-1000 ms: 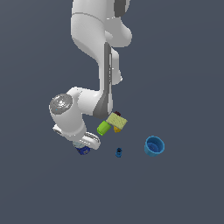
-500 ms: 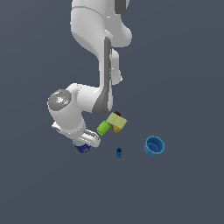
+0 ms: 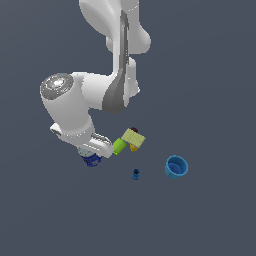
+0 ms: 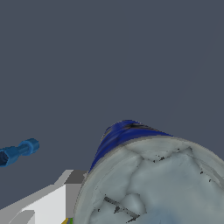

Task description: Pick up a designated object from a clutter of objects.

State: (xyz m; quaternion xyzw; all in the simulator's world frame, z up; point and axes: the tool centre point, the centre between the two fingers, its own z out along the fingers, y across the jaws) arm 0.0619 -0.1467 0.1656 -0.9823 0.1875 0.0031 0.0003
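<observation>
- The dark blue can [image 3: 92,160] sits beneath my tool [image 3: 91,156], beside the green cylinder [image 3: 119,146]; tan block [image 3: 133,137], tiny blue piece [image 3: 135,174], blue cup [image 3: 176,167] lie beyond.
- Its axis direction: unclear.
- Tool's spread: cannot tell.

No text can be read on anything.
</observation>
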